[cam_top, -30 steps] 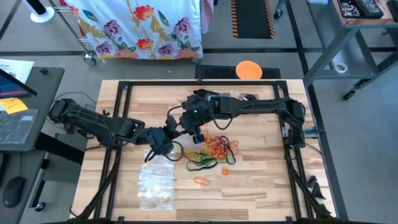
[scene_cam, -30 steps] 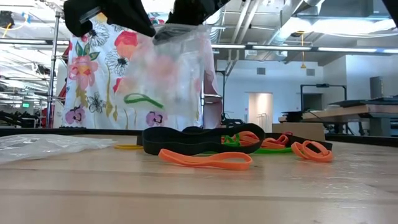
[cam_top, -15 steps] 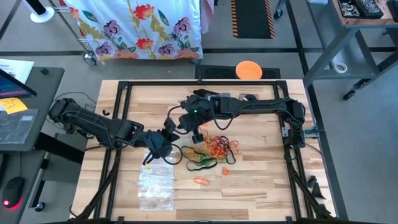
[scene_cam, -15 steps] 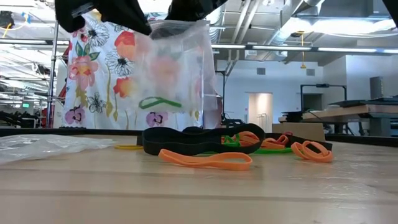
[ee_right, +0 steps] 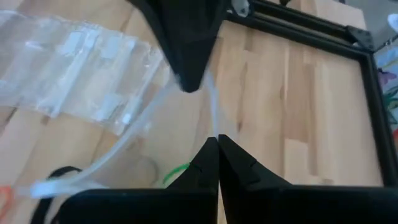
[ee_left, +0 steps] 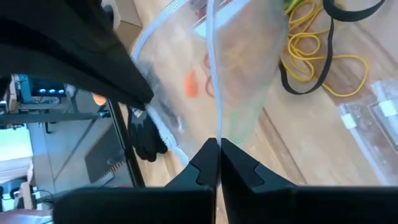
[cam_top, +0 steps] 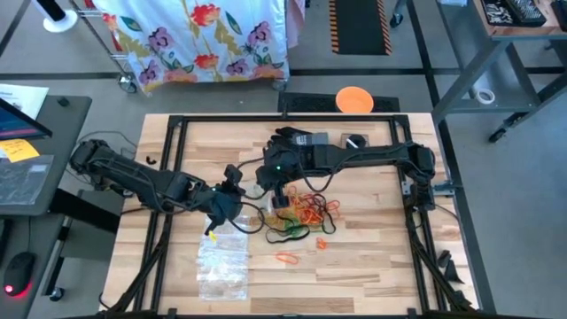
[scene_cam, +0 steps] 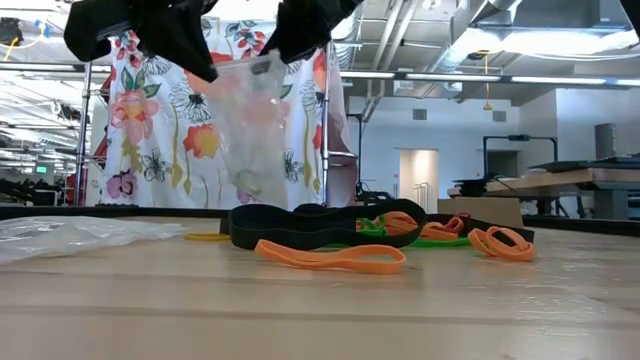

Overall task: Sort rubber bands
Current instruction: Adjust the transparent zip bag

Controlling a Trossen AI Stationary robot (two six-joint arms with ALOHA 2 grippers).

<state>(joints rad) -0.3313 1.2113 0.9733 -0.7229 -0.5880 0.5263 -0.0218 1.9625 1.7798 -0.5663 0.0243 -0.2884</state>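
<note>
Right hand [ee_right: 213, 138] was spread second ago, now pinched on rim of clear bag [scene_cam: 262, 125]. Left hand [ee_left: 216, 144] still clamped on opposite rim. Bag hangs between both hands above table [cam_top: 372, 257], mouth wider than before. Green band [ee_right: 176, 172] visible inside bag. Means: drop done, bag secured. Remaining rubber bands [cam_top: 301, 215] heaped mid-table, orange one [scene_cam: 330, 257] lying nearest low camera. Spare bags [cam_top: 221, 261] flat beside.

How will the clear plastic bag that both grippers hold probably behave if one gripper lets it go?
The clear plastic bag looks thin and floppy: it hangs crumpled between the left gripper and right gripper, so it would probably sag and fold shut. It seems very light, so it may swing easily. Its smooth film could also slip.
</note>
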